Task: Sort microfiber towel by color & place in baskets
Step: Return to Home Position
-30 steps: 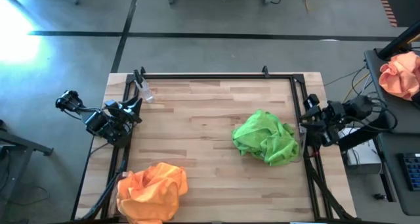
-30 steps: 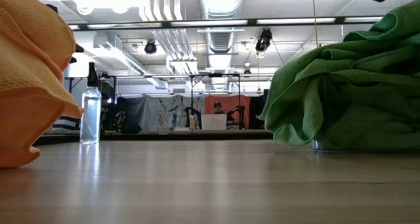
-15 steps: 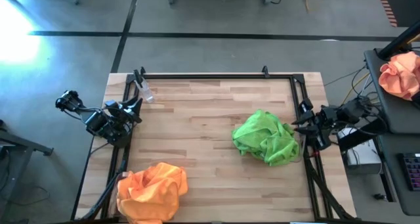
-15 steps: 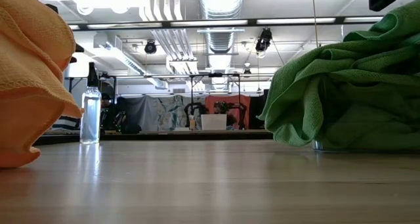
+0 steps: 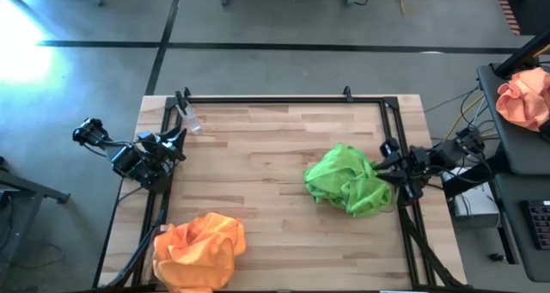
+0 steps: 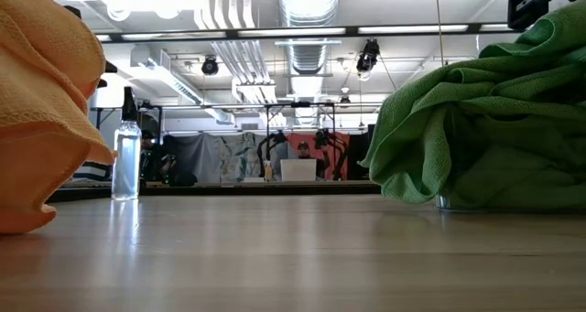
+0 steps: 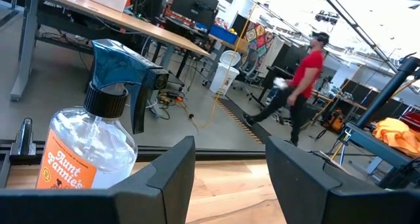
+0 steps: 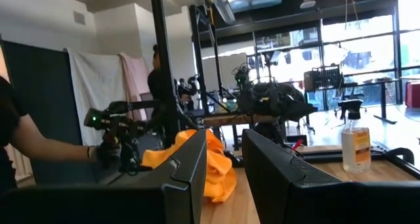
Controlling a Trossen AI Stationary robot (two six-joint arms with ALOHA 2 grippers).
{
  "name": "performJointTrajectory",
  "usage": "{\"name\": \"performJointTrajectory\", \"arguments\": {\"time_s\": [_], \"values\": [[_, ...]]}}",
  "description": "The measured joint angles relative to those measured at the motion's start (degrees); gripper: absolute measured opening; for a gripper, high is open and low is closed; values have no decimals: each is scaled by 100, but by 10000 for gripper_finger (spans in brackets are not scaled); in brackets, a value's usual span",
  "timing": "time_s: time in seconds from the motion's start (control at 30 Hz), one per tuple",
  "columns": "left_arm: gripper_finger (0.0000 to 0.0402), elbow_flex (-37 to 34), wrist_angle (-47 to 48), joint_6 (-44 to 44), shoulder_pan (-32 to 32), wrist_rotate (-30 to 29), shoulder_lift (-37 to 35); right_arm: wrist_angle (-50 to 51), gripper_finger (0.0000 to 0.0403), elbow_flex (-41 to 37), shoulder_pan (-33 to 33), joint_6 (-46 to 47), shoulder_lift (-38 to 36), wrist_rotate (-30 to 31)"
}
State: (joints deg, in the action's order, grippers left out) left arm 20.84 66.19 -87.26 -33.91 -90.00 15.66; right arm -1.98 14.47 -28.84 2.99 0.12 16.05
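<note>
High view: the lime green towels (image 5: 348, 181) lie in a heap on the right half of the table (image 5: 266, 168), and the orange towels (image 5: 199, 248) are heaped at its near left corner; the baskets cannot be made out under either heap. The left gripper (image 5: 177, 140) sits at the table's left edge near a spray bottle (image 5: 189, 119); the right gripper (image 5: 388, 160) is at the right edge, just beside the green heap. A peach cloth (image 5: 526, 97) lies on a side bench, well apart.

Low view: the orange towels (image 6: 37, 102) fill the left and the green towels (image 6: 476, 129) the right, with bare table and the spray bottle (image 6: 126, 152) between them; a pale sliver under the green heap may be a basket rim, though that cannot be told.

Left wrist view: the left gripper (image 7: 230, 152) has its jaws well parted with nothing between them; the spray bottle (image 7: 85, 152) stands close, and a person (image 7: 302, 86) walks in the room beyond.

Right wrist view: the right gripper (image 8: 224, 145) has its jaws a little parted and empty; it looks across to the orange towels (image 8: 210, 165).

Judgement: sorting looks finished, but the right arm is lowering and moving in toward the green heap.
</note>
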Motion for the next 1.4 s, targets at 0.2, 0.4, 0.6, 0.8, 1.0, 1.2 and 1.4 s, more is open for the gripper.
{"name": "performJointTrajectory", "arguments": {"time_s": [0.2, 0.4, 0.6, 0.8, 1.0, 1.2, 1.4], "values": [[171, 0, 0, 0, 0, 0, 0, -451, 91, -274, -2, 52, 0, 0], [171, 0, 0, -2, 0, 0, 0, -741, 91, -461, 0, 69, 0, 0], [171, 0, 0, -2, 0, 0, 0, -770, 91, -497, 0, 216, 0, 0], [171, 0, -4, -2, 0, 0, 0, -1129, 91, -803, -1, 364, 0, 2], [171, 0, -30, -2, 0, 0, 0, -1579, 91, -1092, 0, 395, 0, 48], [171, 0, -44, -2, 0, 0, 0, -1722, 91, -1255, 0, 625, 0, 48], [171, 0, -46, -2, 0, 0, 0, -1722, 91, -1262, -2, 657, 0, 48]]}}
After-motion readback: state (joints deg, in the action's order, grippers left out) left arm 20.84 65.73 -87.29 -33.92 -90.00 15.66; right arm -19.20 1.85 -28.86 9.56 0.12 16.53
